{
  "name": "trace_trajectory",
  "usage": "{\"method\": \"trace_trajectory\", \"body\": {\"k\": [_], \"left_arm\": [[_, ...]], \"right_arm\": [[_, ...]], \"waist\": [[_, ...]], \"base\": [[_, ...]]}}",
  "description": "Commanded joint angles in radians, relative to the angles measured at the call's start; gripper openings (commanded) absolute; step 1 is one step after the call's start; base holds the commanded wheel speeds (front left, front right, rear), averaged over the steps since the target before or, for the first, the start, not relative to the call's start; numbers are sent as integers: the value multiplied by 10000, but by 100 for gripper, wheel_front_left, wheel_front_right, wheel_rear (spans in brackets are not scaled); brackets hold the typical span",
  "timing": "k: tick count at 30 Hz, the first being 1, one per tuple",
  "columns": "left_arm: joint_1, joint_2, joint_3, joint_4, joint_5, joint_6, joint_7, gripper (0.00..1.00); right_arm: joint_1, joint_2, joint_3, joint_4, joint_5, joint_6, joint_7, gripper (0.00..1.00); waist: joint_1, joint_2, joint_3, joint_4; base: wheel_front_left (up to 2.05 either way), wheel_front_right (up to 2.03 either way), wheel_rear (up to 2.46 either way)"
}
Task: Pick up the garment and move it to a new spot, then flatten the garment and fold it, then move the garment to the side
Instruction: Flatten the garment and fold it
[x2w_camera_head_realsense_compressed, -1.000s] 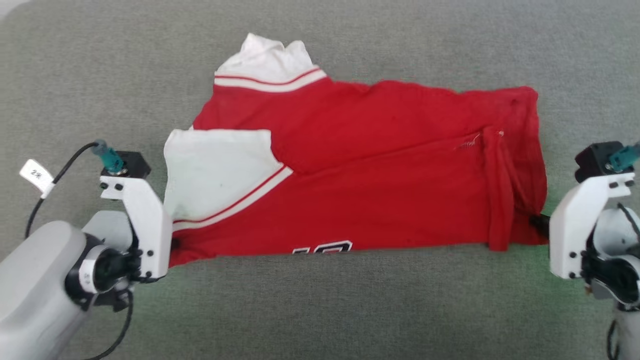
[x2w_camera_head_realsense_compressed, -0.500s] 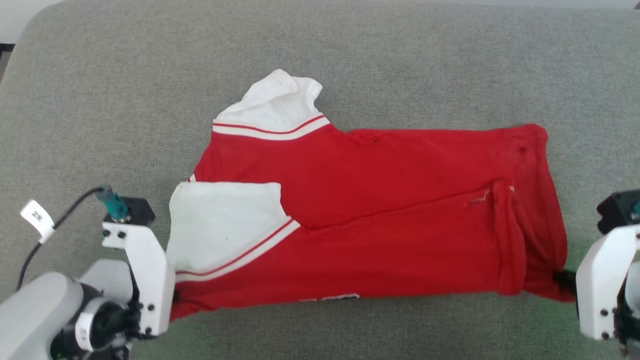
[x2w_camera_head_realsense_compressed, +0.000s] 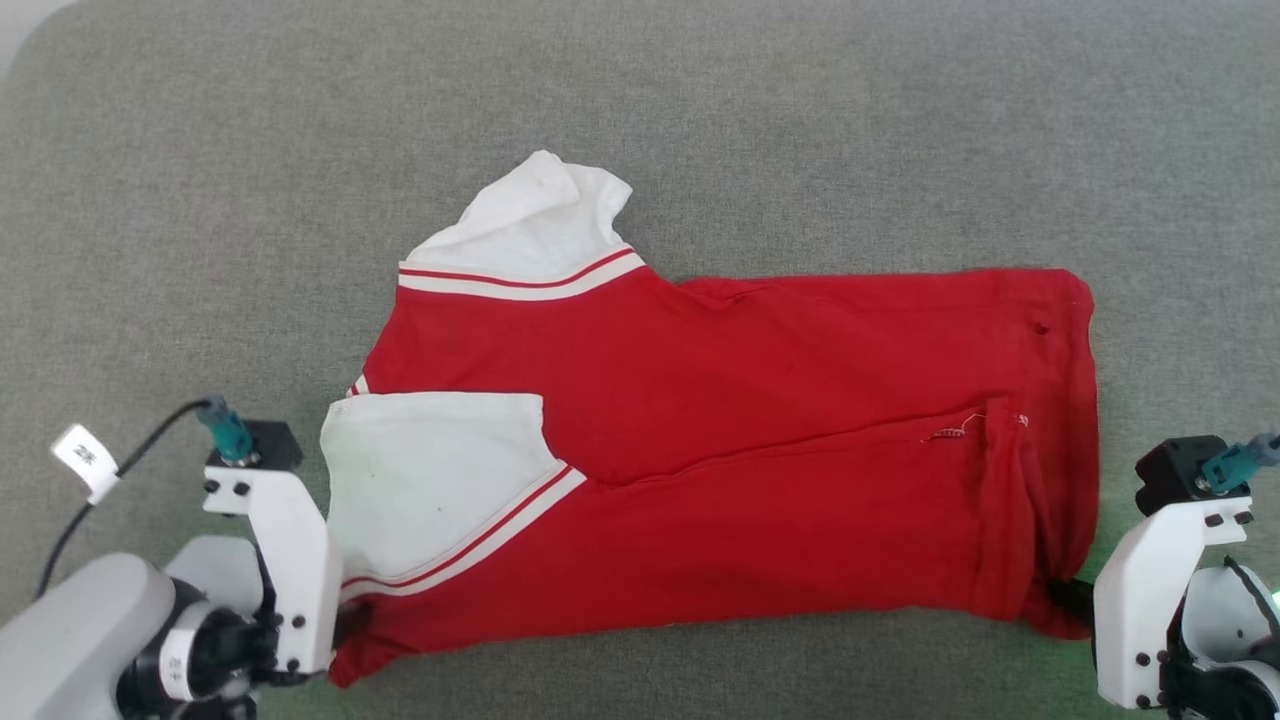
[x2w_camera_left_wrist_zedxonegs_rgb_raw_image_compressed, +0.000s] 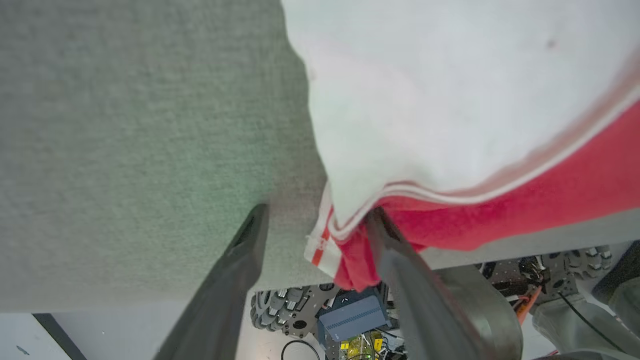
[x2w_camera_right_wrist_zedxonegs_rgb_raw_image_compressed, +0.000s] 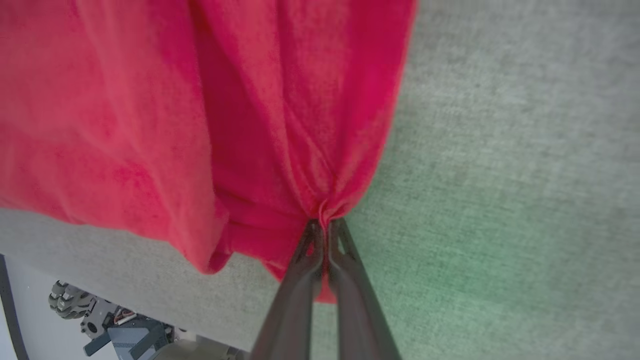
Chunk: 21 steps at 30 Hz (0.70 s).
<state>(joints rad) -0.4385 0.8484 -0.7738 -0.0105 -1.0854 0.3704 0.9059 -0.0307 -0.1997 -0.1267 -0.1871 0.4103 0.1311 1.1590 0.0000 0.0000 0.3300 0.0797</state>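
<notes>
Red garment (x2w_camera_head_realsense_compressed: 760, 440) folded on grey cloth (x2w_camera_head_realsense_compressed: 800, 120); white cable tag (x2w_camera_head_realsense_compressed: 85, 462) writing illegible.

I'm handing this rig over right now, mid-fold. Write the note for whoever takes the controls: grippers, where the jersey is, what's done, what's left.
Left gripper: jaws open; the near left corner of the garment lies between them against one finger, not pinched.
Right gripper: jaws shut on the garment's near right corner.
Garment: spread across the grey cushion, its near edge at the cushion's front edge. One white sleeve is folded onto the red body; the other sleeve sticks out on the far side.
Done: laid flat, with a lengthwise fold in, as it appears.
Left: release the right corner, finish folding, move it aside.
</notes>
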Motion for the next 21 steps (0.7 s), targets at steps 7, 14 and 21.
{"method": "trace_trajectory", "body": {"k": [7,14,21], "left_arm": [[-471,600,380,-586,159,21,68,100],[-1101,1250,784,-1258,467,-6,101,100],[-2312,1311,996,-953,1059,-626,-110,100]], "right_arm": [[-175,-214,-217,74,-255,-5,-1218,100],[-422,99,-393,-598,-604,-4,-2433,100],[-1230,853,-345,-1107,-1355,-2,-4668,100]], "waist": [[0,0,-339,-162],[0,0,-466,-502],[0,0,-309,-1333]], "base": [[0,0,0],[0,0,0],[0,0,0]]}}
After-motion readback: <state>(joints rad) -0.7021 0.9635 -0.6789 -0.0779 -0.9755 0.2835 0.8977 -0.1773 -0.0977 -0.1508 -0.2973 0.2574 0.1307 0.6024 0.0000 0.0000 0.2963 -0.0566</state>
